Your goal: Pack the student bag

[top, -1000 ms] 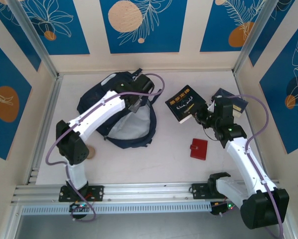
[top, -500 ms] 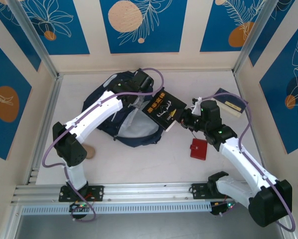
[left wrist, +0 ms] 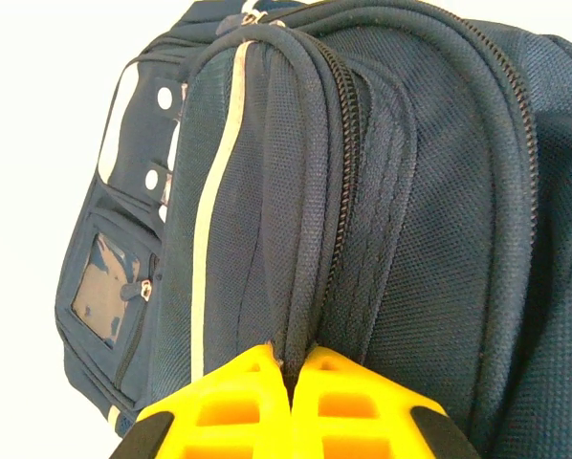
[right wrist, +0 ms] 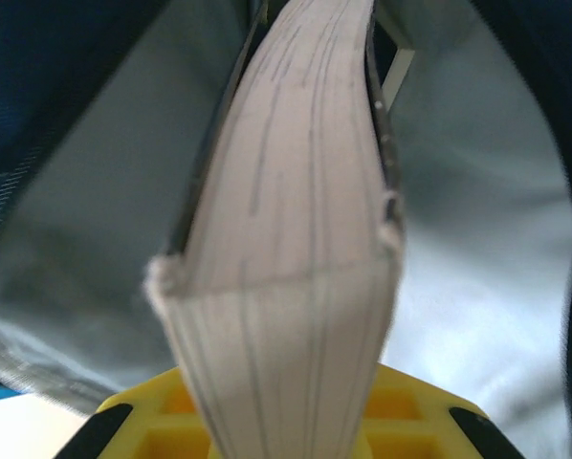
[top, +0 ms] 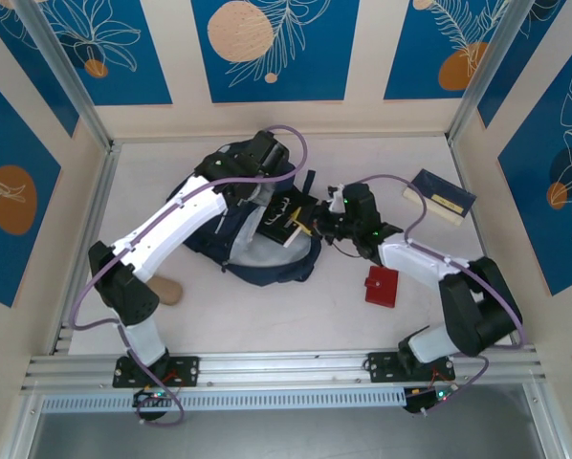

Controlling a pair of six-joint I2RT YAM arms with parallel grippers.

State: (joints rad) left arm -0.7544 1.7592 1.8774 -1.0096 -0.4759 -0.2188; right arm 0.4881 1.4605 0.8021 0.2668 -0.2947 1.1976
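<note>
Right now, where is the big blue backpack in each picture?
Top external: the student bag lies centre-left, mouth open.
Left wrist: it spans centre and right; the left tool pinches its zipper seam.
Right wrist: its grey lining surrounds the book in the right tool.
Shared landmark: that book, sticking into the bag.

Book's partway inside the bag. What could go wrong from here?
1. Left pincer pinches just a thin fold of the student bag at its zipper seam; a slip could let the mouth collapse onto the book.
2. Right pincer holds the book by one end; its corner might snag the grey lining.
</note>
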